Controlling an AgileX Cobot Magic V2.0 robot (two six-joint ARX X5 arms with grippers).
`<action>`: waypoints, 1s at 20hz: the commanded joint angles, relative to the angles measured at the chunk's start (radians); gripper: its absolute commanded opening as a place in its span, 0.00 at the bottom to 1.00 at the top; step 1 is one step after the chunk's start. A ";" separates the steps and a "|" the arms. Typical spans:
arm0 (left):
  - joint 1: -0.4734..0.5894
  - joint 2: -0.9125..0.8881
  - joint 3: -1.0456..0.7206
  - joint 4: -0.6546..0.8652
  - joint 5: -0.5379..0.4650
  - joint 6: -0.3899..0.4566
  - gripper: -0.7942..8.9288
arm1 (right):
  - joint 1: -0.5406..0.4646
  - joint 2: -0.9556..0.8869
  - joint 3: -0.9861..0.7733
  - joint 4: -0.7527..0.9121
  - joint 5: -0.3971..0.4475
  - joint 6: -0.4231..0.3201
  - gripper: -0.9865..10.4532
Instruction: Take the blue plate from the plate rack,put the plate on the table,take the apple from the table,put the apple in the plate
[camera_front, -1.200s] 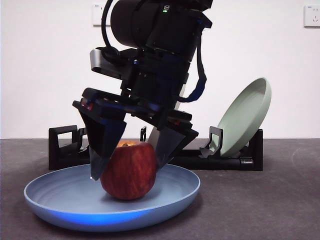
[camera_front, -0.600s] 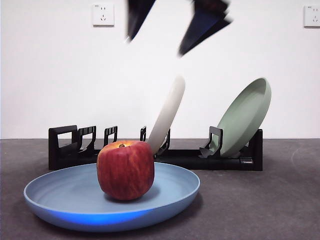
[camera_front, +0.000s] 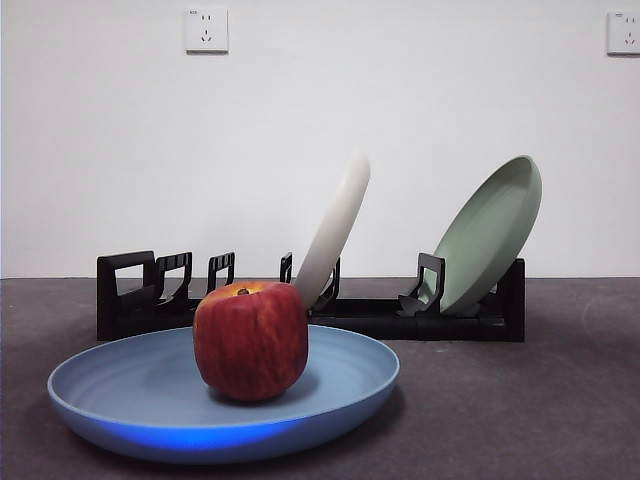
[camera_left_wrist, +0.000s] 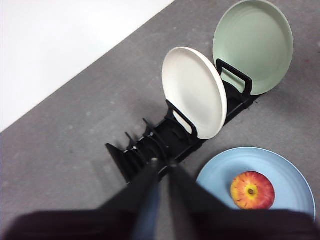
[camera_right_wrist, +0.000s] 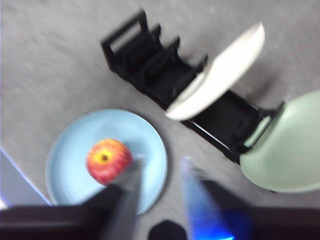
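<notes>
The right wrist view is blurred, yet the right gripper (camera_right_wrist: 159, 172) shows nearly closed jaws high above the apple (camera_front: 250, 340), which sits off-centre in the blue plate (camera_front: 150, 385). The left gripper (camera_left_wrist: 161, 165), pressed together, hangs over the plate rack (camera_front: 400, 318), and bare table (camera_front: 520, 410) surrounds the plate.

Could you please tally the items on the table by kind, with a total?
Plates: 3 – blue plate, cream-white plate, pale green plate
Apples: 1 – apple
Plate racks: 1 – plate rack
Total: 5

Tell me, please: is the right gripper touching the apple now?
Apart. The front view shows the apple alone in the blue plate; the right gripper hangs high above, jaws nearly closed.
</notes>
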 joint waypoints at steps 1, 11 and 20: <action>0.003 -0.079 -0.173 0.117 0.005 -0.019 0.07 | 0.001 -0.049 -0.091 0.052 -0.050 -0.005 0.08; 0.000 -0.428 -0.854 0.586 0.142 -0.103 0.07 | -0.001 -0.330 -0.622 0.383 -0.161 0.066 0.08; 0.000 -0.422 -0.861 0.573 0.150 -0.111 0.08 | -0.005 -0.330 -0.629 0.351 -0.154 0.067 0.09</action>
